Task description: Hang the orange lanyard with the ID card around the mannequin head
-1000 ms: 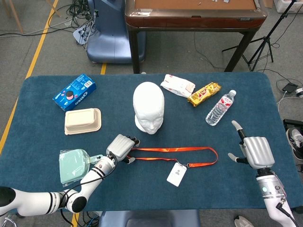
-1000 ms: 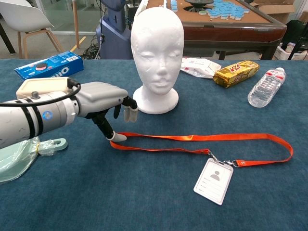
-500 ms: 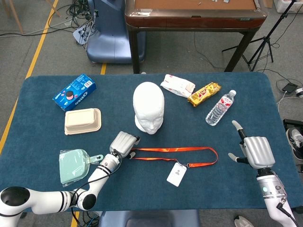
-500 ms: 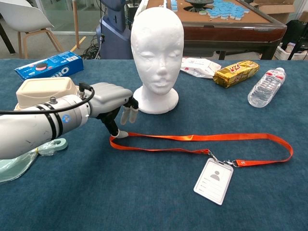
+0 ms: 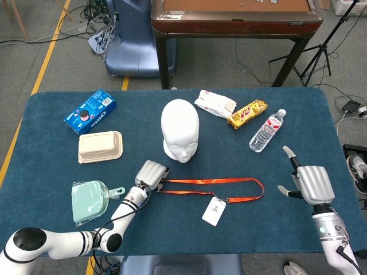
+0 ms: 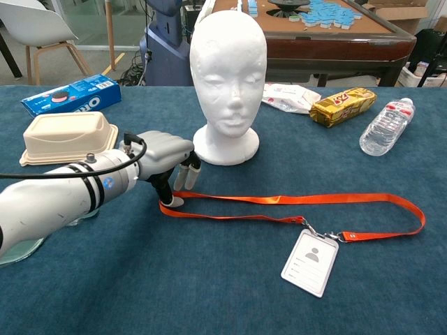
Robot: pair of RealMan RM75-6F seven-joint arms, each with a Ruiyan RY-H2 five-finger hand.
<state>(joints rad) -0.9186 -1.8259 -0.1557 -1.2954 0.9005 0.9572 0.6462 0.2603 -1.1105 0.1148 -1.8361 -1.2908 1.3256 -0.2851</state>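
Looking down from the head view, I had my left hand point(image 5: 151, 173) curled over the near end of the orange lanyard point(image 5: 213, 182) lying before the mannequin head point(image 5: 180, 138), my right hand point(image 5: 307, 182) spread empty, while the chest view showed fingertips point(image 6: 174, 201) touching that loop, grip uncertain.

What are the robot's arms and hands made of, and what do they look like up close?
Both arms are glossy white tubes with black joint bands. The left arm carries a thin black cable and a small blue round mark. The left hand and right hand have silver-grey shells, dark finger links and pale tips.
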